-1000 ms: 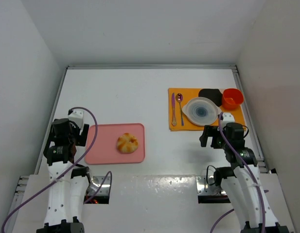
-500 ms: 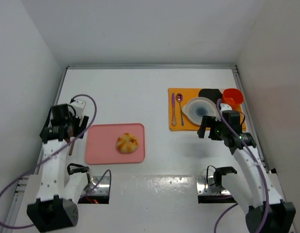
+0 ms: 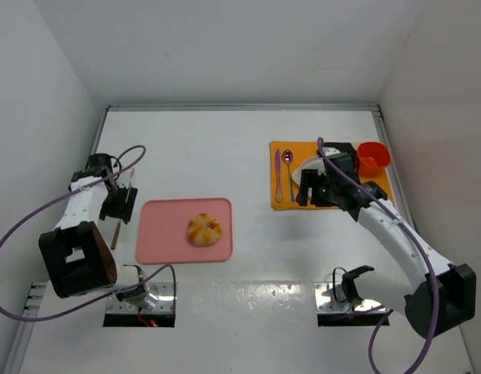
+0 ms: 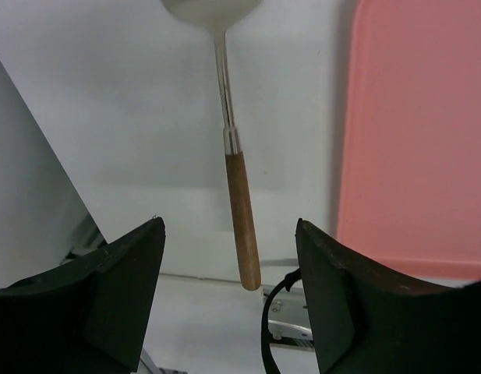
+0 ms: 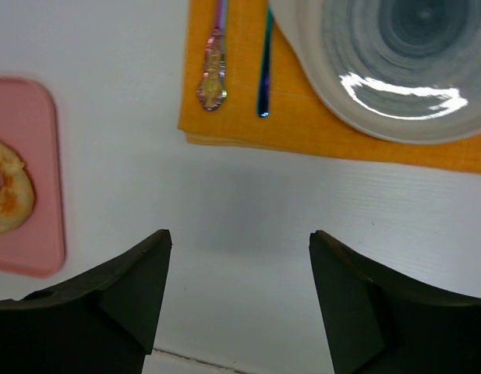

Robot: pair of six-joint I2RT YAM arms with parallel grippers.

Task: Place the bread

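Layout: bench splits into two stations, with the pink tray just right of the left hand and the orange mat directly ahead of the right hand. The mat is laid like a place setting, so I read the plate on it as the drop target; it's bare, ahead-right of the right hand. The bread sits on the tray, right of centre, with nothing gripping it. That puts it well off to the right hand's left, and right of the left hand past most of the tray. Pick not yet done, so my read is the task is at its start. Both hands are partly open and empty, which fits. Right hand hangs over bare bench just short of the mat's near edge. Left hand is over a wooden-handled tool lying beside the tray, jaws either side of the handle and clear of it. It may be lined up to take it as a lifter, can't confirm. Cutlery lies along the mat's left side, ahead-left of the right hand. Views: overhead hides most of the plate under the right arm; right wrist shows it clear, plus a sliver of bread at frame edge. Left wrist shows the tool's shaft and handle, just a brown stick overhead, but no bread, and the tool head is cropped.
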